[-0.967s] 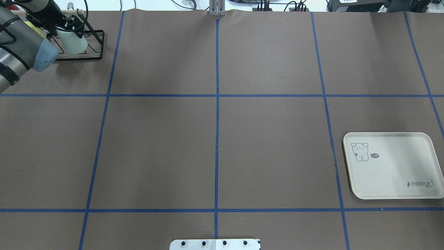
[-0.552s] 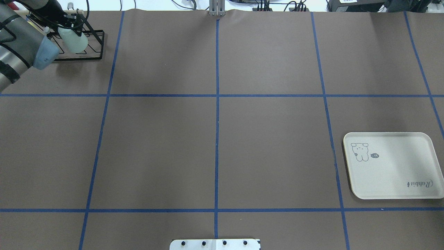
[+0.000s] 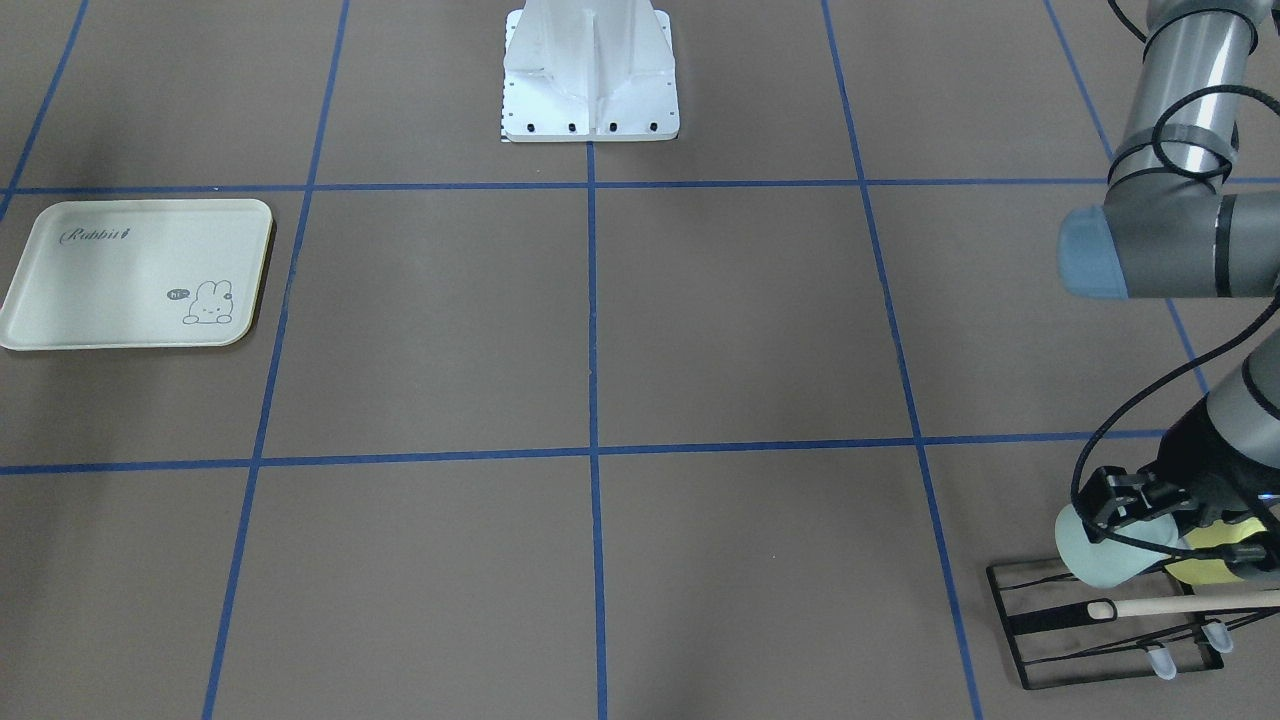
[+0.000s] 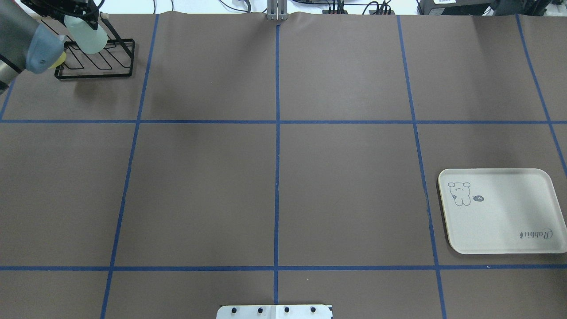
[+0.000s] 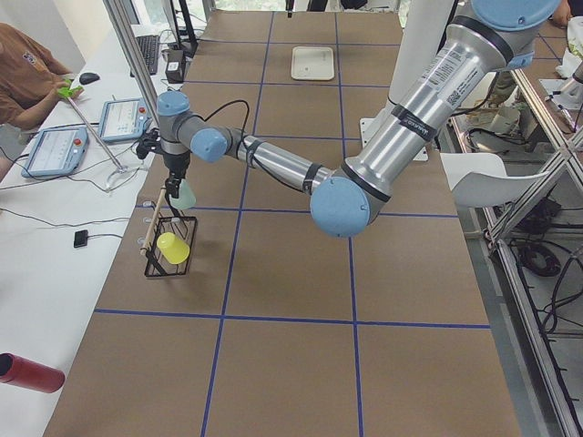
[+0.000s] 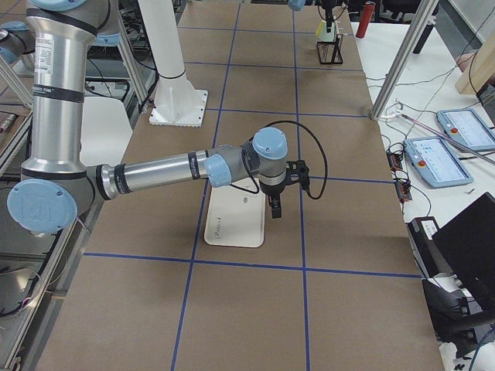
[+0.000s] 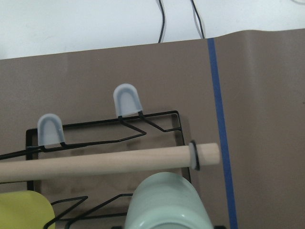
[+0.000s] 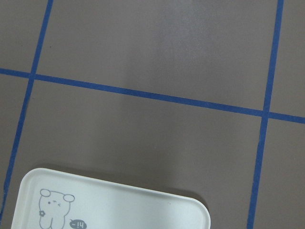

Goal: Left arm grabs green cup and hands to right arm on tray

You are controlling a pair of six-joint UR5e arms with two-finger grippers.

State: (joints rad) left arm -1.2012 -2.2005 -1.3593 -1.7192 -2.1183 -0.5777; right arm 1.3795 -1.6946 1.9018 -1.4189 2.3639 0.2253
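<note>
My left gripper is shut on the pale mint-green cup and holds it tilted just above the black wire rack at the table's far left corner. The cup also shows in the overhead view and at the bottom of the left wrist view. The cream Rabbit tray lies empty at the near right. My right gripper shows only in the exterior right view, hanging by the tray's edge; it is open.
A yellow-green cup lies in the rack beside the green one. A wooden rod runs across the rack's top. The robot's white base stands at the table's middle edge. Operators' tablets and cables lie beyond the far edge.
My left gripper has moved with the green cup toward the table's far edge and up off the rack. The yellow-green cup now shows beneath the arm.
</note>
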